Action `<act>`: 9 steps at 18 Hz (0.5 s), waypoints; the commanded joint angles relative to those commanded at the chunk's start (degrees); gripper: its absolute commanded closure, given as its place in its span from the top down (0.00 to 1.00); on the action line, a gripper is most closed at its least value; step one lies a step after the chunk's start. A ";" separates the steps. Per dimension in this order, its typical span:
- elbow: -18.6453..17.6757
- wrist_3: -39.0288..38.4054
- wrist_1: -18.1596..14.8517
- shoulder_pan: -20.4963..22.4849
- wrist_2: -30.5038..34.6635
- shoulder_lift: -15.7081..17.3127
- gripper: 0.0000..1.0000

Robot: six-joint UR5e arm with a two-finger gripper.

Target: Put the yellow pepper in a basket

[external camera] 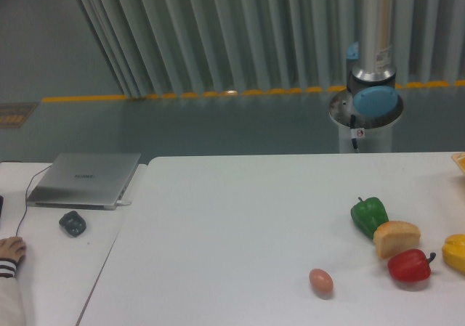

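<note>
The gripper is out of view, so its state I cannot tell. The yellow pepper (455, 252) lies at the table's (240, 217) right edge, beside the red pepper (409, 265); approach it from above, avoiding the neighbour.

- We log a robot lab or industrial hall: grey floor (218, 123) with yellow tape line (182, 94)
- We note robot arm base (374, 86), white table (254, 217), closed laptop (86, 178)
</note>
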 joint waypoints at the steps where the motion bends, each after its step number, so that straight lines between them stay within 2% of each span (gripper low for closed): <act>1: -0.26 0.35 0.00 0.00 -0.26 0.00 1.00; 9: -0.35 0.00 -0.09 0.00 -0.35 0.00 1.00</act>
